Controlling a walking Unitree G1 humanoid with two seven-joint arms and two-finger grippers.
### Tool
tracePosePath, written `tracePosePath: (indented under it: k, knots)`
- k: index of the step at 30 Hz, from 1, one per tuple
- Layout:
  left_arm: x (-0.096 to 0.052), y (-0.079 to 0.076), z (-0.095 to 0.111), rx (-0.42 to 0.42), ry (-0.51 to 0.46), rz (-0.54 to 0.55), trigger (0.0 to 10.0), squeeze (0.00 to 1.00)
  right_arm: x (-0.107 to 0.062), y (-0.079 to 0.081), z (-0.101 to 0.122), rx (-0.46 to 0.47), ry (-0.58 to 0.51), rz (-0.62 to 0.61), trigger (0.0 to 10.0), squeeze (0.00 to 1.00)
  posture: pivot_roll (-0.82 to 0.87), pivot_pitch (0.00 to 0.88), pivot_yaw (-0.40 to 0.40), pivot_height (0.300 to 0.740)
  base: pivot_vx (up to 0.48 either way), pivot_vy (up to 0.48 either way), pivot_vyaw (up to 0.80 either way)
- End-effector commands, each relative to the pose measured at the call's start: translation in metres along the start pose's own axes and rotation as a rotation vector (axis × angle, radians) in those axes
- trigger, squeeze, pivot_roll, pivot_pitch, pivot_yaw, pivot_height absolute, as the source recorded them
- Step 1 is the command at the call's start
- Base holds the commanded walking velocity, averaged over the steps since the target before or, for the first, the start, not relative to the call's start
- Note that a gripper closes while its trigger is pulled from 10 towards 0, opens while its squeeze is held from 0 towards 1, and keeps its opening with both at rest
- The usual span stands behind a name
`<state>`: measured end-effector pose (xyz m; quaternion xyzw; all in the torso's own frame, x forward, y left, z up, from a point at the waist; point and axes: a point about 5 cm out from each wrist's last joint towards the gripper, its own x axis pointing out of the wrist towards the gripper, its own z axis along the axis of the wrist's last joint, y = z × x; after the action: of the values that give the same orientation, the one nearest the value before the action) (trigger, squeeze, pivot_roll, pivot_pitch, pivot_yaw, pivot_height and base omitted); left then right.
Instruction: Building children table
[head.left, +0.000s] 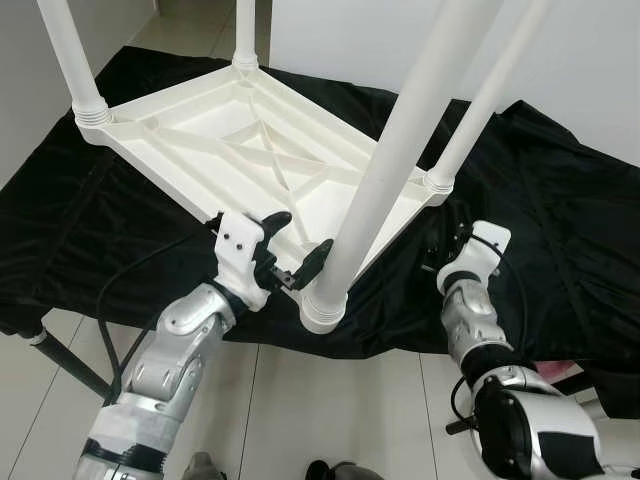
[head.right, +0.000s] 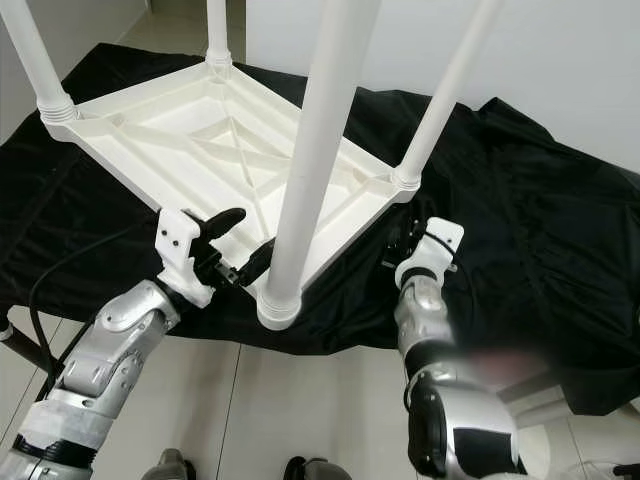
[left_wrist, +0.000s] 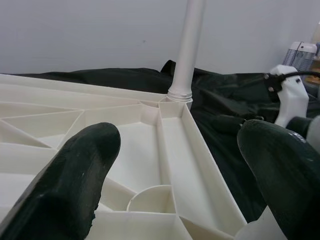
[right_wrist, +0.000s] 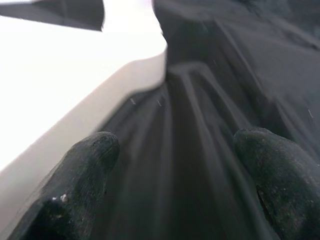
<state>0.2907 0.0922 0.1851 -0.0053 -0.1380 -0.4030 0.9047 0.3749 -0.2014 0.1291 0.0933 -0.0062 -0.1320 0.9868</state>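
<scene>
Children's table top (head.left: 250, 150) lies upside down on the black cloth (head.left: 560, 220) over the counter, occupying upper left to centre of the left eye view. Legs counted: four, all seated in corner sockets, long axes running up and out of frame. Near leg (head.left: 385, 170) stands in the corner at lower centre; one leg (head.left: 68, 55) upper left, one (head.left: 245, 30) top centre, one (head.left: 485, 95) right of centre.

Left pincer (head.left: 292, 262) sits at the near rim, just left of the near leg's socket (head.left: 325, 305). Fingers spread wide, holding nothing; one finger (head.left: 275, 222) over the ribbed underside, the other (head.left: 318, 258) close beside the leg base.

Right pincer (right_wrist: 170, 185) is low, beside the right corner by the fourth leg; fingers wide, empty, black cloth between them.

Judgement: left pincer is nearer the near leg; any tightening or lifting there falls to it. Right arm would steady the far corner
</scene>
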Motion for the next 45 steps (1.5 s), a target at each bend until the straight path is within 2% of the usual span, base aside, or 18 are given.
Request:
tracePosePath:
  k: [1,4,6,11,14,18,22,24,27,32,36,42,45]
  knots:
    - [0.006,-0.017,0.001,0.016,-0.011,-0.211,10.0,0.00,0.001,-0.007,-0.004,-0.009,0.041,-0.011,10.0,0.00,0.11,0.139,-0.143,0.740,0.000,0.000,0.00]
    - [0.009,-0.021,0.003,0.020,-0.016,-0.235,10.0,0.00,0.003,-0.008,-0.003,-0.011,0.055,0.011,10.0,0.00,0.11,0.142,-0.142,0.740,0.000,0.000,0.00]
    - [0.013,-0.027,0.006,0.019,-0.032,-0.265,10.0,0.00,0.005,-0.006,-0.002,-0.026,0.084,0.070,10.0,0.00,0.10,0.143,-0.135,0.740,0.000,0.000,0.00]
    - [0.016,-0.030,0.008,0.021,-0.039,-0.276,10.0,0.00,0.006,-0.004,-0.003,-0.026,0.118,0.132,10.0,0.00,0.10,0.144,-0.131,0.740,0.000,0.000,0.00]
    - [0.017,-0.032,0.011,0.019,-0.048,-0.291,10.0,0.00,0.007,-0.002,-0.002,-0.061,0.124,0.173,10.0,0.00,0.11,0.143,-0.131,0.740,0.000,0.000,0.00]
    - [0.019,-0.041,0.017,0.011,-0.069,-0.323,10.0,0.00,0.006,0.005,-0.003,-0.179,0.121,0.250,10.0,0.00,0.11,0.144,-0.127,0.740,0.000,0.000,0.00]
    - [0.020,-0.044,0.019,0.012,-0.074,-0.330,10.0,0.00,0.005,0.010,-0.004,-0.195,0.121,0.288,10.0,0.00,0.11,0.146,-0.123,0.740,0.000,0.000,0.00]
    - [0.022,-0.048,0.020,0.008,-0.079,-0.334,10.0,0.00,0.006,0.017,-0.001,-0.210,0.108,0.326,10.0,0.00,0.11,0.150,-0.124,0.740,0.000,0.000,0.00]
    - [0.023,-0.050,0.020,0.005,-0.082,-0.334,10.0,0.00,0.006,0.020,0.000,-0.214,0.104,0.337,10.0,0.00,0.11,0.150,-0.124,0.740,0.000,0.000,0.00]
    - [0.024,-0.059,0.024,-0.002,-0.094,-0.346,10.0,0.00,0.009,0.034,0.007,-0.229,0.089,0.365,10.0,0.00,0.12,0.156,-0.121,0.740,0.000,0.000,0.00]
    - [0.027,-0.064,0.025,-0.006,-0.098,-0.345,10.0,0.00,0.010,0.044,0.013,-0.236,0.045,0.335,10.0,0.00,0.12,0.154,-0.119,0.740,0.000,0.000,0.00]
    - [0.028,-0.060,0.026,0.010,-0.097,-0.324,10.0,0.00,0.009,0.047,0.013,-0.212,0.028,0.329,10.0,0.00,0.13,0.152,-0.119,0.740,0.000,0.000,0.00]
    - [0.029,-0.053,0.024,0.027,-0.083,-0.295,10.0,0.00,0.007,0.045,0.010,-0.198,0.026,0.328,10.0,0.00,0.12,0.148,-0.118,0.740,0.000,0.000,0.00]
